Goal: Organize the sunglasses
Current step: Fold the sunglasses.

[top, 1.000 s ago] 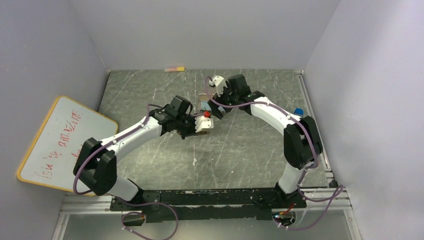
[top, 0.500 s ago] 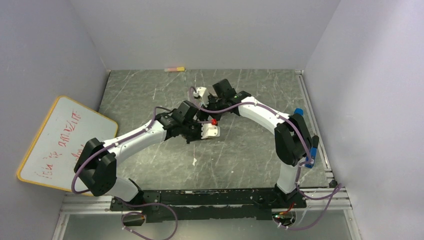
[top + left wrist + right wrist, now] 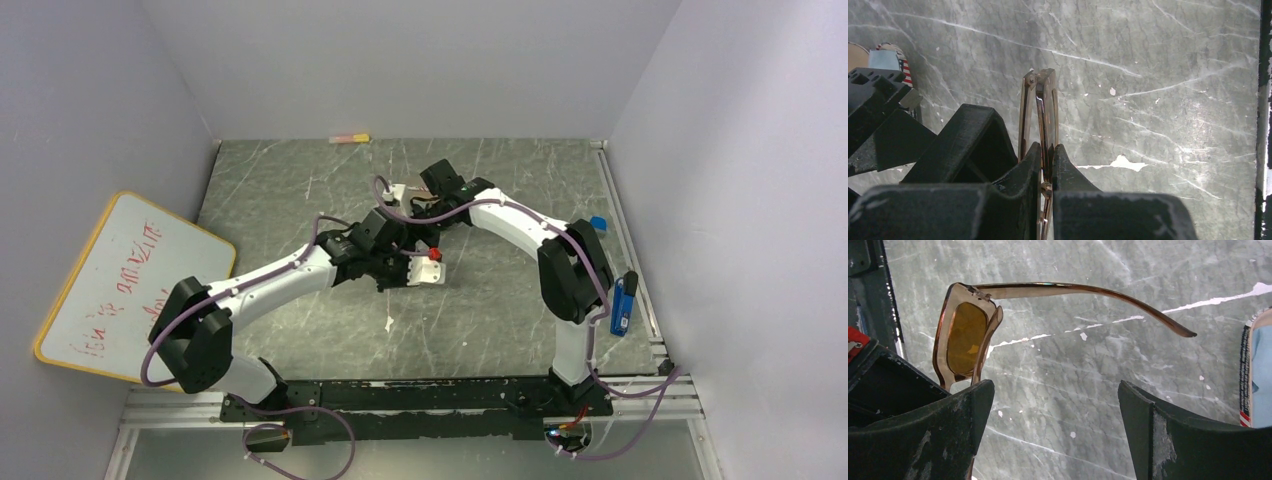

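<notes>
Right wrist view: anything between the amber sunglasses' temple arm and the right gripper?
Only bare table, in the right wrist view; the temple arm crosses beyond the open right gripper.

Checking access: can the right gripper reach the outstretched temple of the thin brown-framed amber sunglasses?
Probably yes: the open right gripper faces the free temple of the brown sunglasses; the left gripper pinches only the front.

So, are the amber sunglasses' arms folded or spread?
One of each: the amber sunglasses' one temple arm sticks out; the other is folded in.
</notes>
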Robot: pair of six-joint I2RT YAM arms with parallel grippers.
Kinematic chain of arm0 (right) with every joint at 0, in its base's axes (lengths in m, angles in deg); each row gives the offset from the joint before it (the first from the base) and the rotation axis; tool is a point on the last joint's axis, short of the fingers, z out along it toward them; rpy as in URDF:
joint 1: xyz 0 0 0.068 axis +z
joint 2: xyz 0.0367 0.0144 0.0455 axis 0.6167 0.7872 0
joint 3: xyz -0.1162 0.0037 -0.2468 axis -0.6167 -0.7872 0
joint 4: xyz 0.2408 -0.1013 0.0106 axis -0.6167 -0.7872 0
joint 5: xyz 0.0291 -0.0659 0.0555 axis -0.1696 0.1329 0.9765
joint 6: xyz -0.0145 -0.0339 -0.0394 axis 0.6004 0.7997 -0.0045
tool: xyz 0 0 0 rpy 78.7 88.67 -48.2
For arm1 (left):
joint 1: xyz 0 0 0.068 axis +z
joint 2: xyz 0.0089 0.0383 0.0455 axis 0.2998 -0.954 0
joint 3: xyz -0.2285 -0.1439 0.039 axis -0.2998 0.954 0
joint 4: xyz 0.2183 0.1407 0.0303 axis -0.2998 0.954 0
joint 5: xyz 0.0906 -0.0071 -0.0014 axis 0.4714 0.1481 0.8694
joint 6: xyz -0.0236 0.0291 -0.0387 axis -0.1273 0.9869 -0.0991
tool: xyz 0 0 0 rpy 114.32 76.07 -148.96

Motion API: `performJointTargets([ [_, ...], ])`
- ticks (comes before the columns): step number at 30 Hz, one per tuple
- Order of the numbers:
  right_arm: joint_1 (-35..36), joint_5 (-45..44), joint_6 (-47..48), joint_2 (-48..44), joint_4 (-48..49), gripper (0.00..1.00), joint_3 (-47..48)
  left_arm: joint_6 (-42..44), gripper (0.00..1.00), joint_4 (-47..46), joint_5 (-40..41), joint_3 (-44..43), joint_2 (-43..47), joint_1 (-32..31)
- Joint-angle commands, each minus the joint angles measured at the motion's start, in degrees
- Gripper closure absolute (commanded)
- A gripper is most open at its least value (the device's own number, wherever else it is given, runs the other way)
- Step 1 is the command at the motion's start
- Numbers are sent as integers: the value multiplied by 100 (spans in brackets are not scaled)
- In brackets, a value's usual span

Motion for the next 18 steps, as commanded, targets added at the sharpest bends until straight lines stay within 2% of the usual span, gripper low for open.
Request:
performJointTargets([
  [1,-49,-292,46,-399,55,0,284,263,95,-35,-128,38,256,-41],
  [4,-291,-684,-163,-594,232,0,538,494,95,153,-274,59,267,-115],
  [8,-711,-579,-293,-468,-147,0,1423,697,95,376,-344,73,236,-277],
  [18,-471,-1135,-143,434,-447,0,2314,860,95,510,-258,79,274,-938],
])
